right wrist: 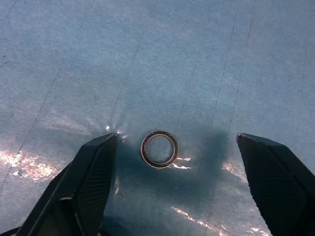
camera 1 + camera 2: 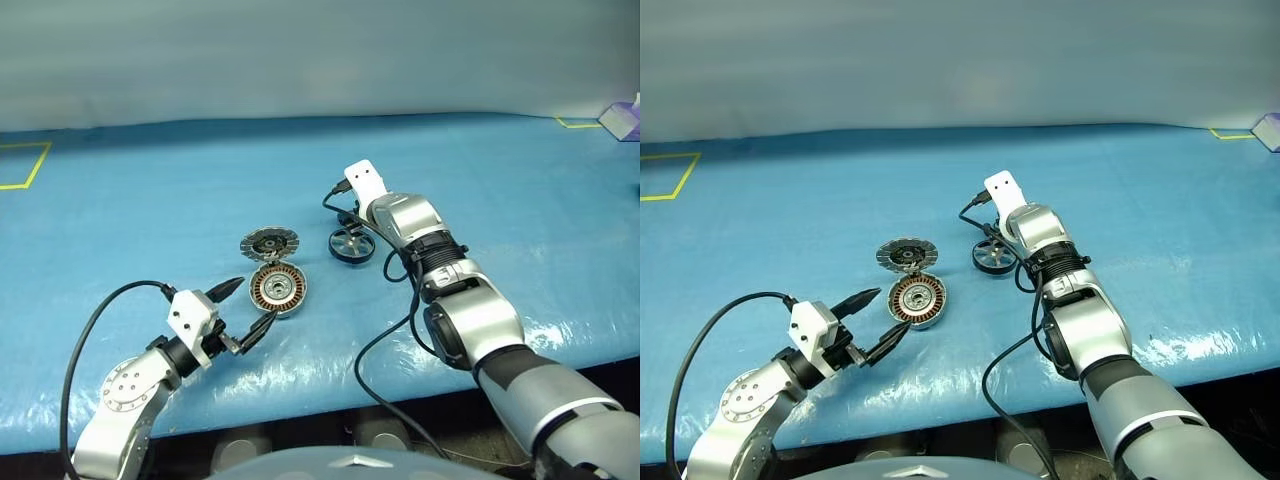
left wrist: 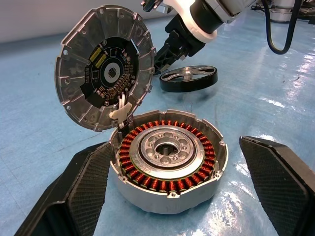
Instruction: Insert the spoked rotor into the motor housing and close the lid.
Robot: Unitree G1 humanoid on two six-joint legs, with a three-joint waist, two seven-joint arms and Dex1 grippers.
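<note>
Gleaming copper windings ring the motor housing [image 3: 170, 167].

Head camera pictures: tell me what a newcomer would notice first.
The motor housing sits open near the front of the blue table, copper windings showing, its lid tipped up behind it. The open left gripper brackets the housing, and the spoked rotor lies to its right, by the right gripper.
</note>
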